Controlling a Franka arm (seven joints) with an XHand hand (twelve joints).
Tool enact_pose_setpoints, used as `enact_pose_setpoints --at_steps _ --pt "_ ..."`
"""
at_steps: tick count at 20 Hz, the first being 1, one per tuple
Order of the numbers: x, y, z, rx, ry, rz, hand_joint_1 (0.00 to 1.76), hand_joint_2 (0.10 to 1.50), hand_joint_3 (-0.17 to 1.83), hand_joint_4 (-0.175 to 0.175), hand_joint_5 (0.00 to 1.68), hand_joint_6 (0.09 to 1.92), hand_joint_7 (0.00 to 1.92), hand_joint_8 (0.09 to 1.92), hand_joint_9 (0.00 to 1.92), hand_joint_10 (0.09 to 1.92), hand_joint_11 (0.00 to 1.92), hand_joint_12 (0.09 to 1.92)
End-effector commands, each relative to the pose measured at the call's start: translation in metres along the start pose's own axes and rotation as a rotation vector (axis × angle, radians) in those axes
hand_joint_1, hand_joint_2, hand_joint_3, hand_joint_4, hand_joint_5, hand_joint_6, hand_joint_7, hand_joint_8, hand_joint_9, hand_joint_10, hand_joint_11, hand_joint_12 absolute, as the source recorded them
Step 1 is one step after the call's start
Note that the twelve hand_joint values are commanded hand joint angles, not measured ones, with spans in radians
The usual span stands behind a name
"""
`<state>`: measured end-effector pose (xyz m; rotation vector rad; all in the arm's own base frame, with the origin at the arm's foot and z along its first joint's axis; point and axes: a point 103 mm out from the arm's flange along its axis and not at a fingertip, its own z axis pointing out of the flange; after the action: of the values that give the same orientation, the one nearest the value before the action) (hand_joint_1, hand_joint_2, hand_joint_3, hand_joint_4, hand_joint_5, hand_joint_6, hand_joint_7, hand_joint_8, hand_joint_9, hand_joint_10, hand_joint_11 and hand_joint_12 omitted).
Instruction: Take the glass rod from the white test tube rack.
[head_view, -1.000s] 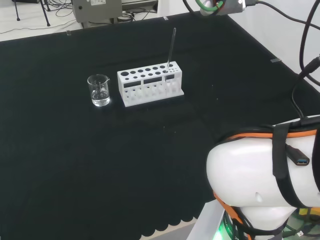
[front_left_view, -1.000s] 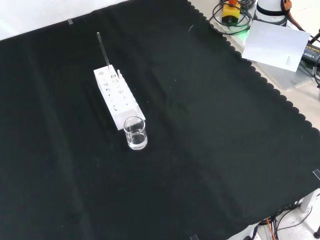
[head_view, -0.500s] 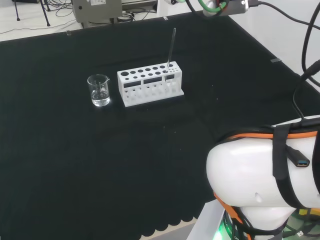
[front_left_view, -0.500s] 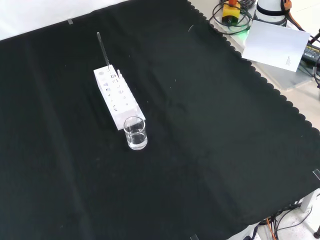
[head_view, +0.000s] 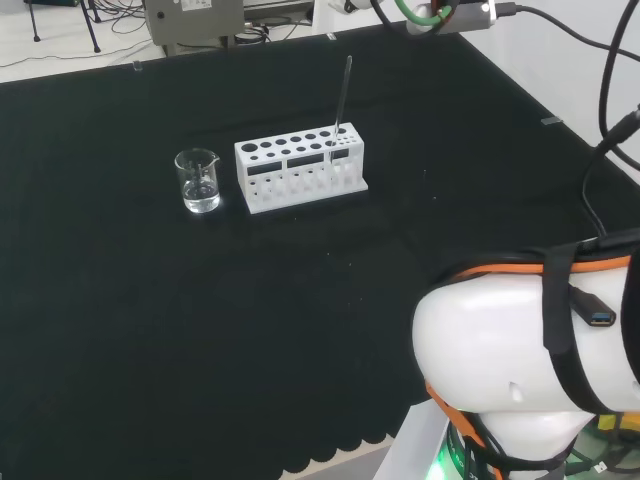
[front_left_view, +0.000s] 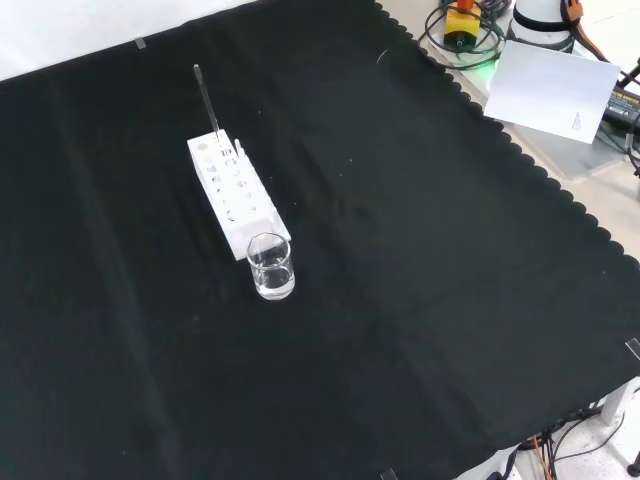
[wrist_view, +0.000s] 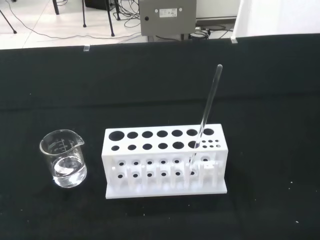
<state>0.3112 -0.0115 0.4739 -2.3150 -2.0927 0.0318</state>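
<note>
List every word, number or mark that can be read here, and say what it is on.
No text can be read.
Beaker: faint graduation marks on the glass, too small to read.
Grey box beyond the cloth: a label, too blurred to read.
White test tube rack and glass rod: no markings.

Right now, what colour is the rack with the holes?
White; the test tube rack shows best in the wrist view.

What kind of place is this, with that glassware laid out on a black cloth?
Most likely a robotics lab set up as a chemistry bench: a white test tube rack holding a glass rod, a small beaker with clear liquid, and the arm's white links with cables nearby.
</note>
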Motion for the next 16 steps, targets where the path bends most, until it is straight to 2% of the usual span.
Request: enact_pose_setpoints --at_steps 1,7,12,16 --pt "-0.019 0.031 0.016 0.018 0.058 0.008 0.59 0.92 0.43 -0.153 0.01 0.09 0.0 0.47 0.0 0.8 0.0 1.16" --pt "-0.032 0.089 0.031 0.021 0.102 -0.02 0.58 0.92 0.42 -0.151 0.02 0.09 0.0 0.53 0.0 0.85 0.0 1.19" --pt "-0.026 0.13 0.045 0.016 0.099 -0.049 0.58 0.92 0.42 -0.151 0.04 0.09 0.0 0.58 0.01 0.9 0.0 1.26" --pt "-0.021 0.154 0.057 0.017 0.099 -0.073 0.58 0.92 0.43 -0.153 0.07 0.09 0.0 0.71 0.04 0.92 0.0 1.31"
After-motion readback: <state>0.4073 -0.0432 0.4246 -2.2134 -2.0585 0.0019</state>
